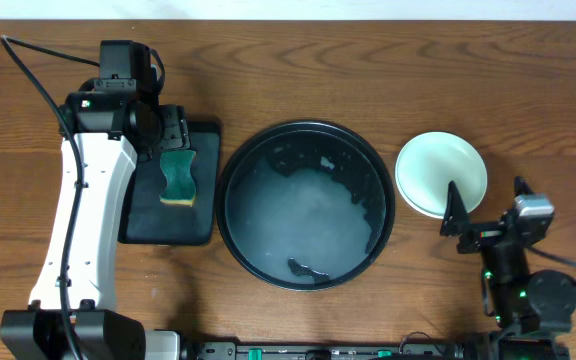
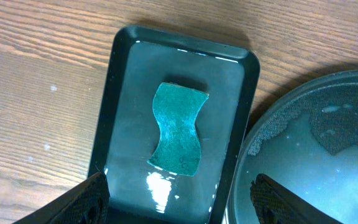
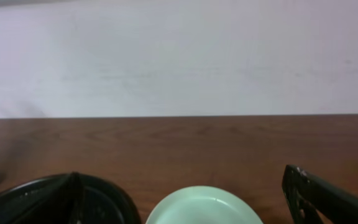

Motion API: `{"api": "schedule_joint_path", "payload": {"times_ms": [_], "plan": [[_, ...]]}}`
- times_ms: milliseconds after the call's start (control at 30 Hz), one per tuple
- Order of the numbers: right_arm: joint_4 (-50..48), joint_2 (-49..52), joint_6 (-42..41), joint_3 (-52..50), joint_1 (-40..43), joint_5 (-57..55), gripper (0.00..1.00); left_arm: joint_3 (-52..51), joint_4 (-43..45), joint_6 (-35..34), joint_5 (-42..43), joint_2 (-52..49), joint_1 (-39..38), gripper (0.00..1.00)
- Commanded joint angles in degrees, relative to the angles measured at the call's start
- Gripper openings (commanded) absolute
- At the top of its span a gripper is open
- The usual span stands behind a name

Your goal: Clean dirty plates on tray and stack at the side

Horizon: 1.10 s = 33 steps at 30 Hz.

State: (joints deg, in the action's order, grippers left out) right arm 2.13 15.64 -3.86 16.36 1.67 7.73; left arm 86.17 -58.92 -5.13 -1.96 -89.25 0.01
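**If that's the whole stack on the right, this one looks close to done**

Since only one mint plate (image 1: 441,175) shows from above, I can't say whether the other plates are sitting under it. It's out on the bare table (image 1: 368,70), just right of the round tray (image 1: 224,205) and not touching it. No yellow plate shows in any view, so it's either hidden beneath the mint one or out of shot.

The round tray itself has no plates in it at all, just cloudy water and suds (image 1: 308,195) with a couple of dark bare patches. My read: the washing part is finished or nearly so, and what's left is at most tidying the stack, if anything.

Moving outward, the green sponge (image 2: 178,135) lies flat in the middle of the wet rectangular tray (image 2: 123,93), which sits right beside the round tray on its left.

Grippers: the left gripper (image 2: 179,193) hangs over the sponge with fingers spread wide, holding nothing and not touching it. The right gripper (image 3: 182,180) is spread wide too and empty, with the mint plate low in its view. From overhead one fingertip overlaps the plate's rim, but I can't tell if it's actually in contact.
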Motion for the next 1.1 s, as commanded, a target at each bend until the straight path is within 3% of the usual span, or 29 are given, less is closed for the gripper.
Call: {"api": "schedule_joint_path", "payload": {"times_ms": [0,333,433,1067], "plan": [[-3.6,-4.0,0.0,-5.7,-0.7,-0.2,0.99,0.6,-0.2,0.2,-0.9,-0.2,0.3,0.74],[-5.4,-13.2,-0.8,-15.9,-0.6,-0.2,0.99,0.6,-0.2,0.2,-0.9,-0.2,0.3,0.74],[-0.5,-15.4,-0.8,-16.1,-0.6,-0.1,0.99,0.6,-0.2,0.2,-0.9,-0.2,0.3,0.74],[1.5,-15.1,-1.6,-16.0,-0.6,0.7,0.99,0.6,-0.2,0.2,-0.9,-0.2,0.3,0.75]]}}
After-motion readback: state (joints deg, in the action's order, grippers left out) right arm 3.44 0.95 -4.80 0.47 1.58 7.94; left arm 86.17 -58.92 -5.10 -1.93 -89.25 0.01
